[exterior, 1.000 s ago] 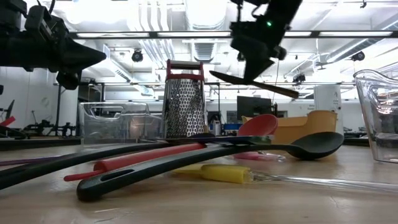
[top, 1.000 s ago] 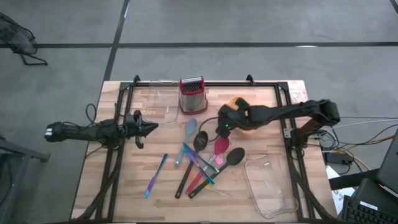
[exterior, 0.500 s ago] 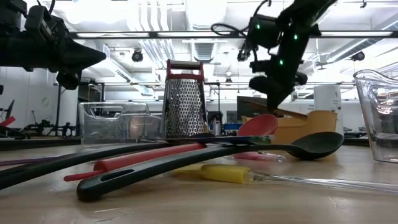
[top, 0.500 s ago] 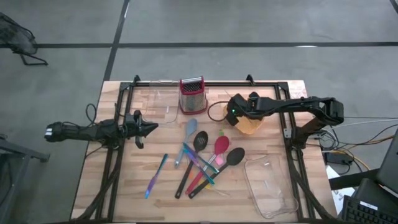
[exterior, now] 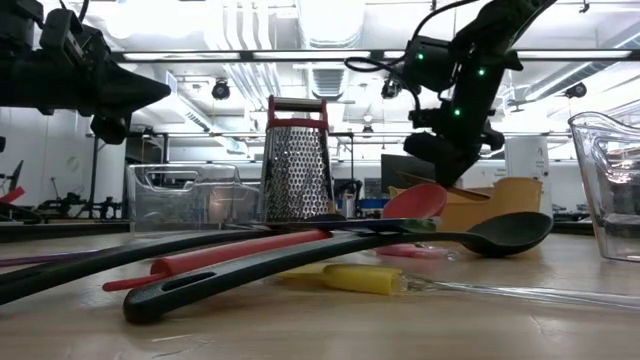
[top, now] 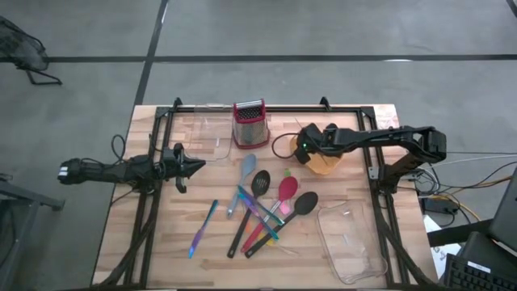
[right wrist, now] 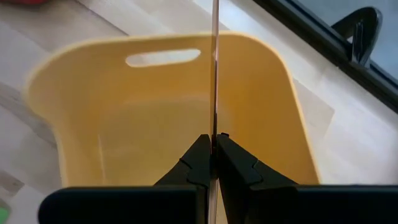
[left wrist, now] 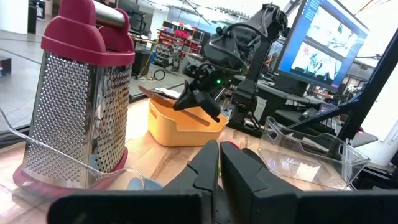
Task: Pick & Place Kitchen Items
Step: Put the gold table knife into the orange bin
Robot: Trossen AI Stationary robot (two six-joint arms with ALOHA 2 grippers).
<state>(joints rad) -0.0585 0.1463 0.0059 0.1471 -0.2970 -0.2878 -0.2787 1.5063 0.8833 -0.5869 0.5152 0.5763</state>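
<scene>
My right gripper [top: 305,146] is shut on a thin dark flat utensil [exterior: 468,188], seen edge-on in the right wrist view [right wrist: 214,74]. It hovers over the orange tray [top: 325,162] at the table's right. My left gripper [top: 199,166] is shut and empty at the table's left; its fingers [left wrist: 219,163] point at the tray. On the table's middle lie two black spoons [top: 260,183] [top: 304,203], a pink spoon [top: 287,190], a grey-blue spatula [top: 245,170], a blue utensil [top: 202,230] and several crossed slim handles [top: 257,220]. My right gripper pinches the thin utensil's two flat faces [right wrist: 214,127] between its two fingers. The fingers slant down from above. The utensil runs on ahead of the fingers over the tray's inside [right wrist: 180,118], tilted and lifted; I cannot tell whether its far end touches the tray.
A red-topped steel grater [top: 250,123] stands at the far middle. A clear bin [top: 200,131] is at the far left and another [top: 351,240] at the near right. A dark frame [top: 376,170] borders the table's sides.
My right gripper has gone a little to the right and down over the orange tray, still shut on the dark utensil. The utensil, nearly level before, now slants down toward the tray.
</scene>
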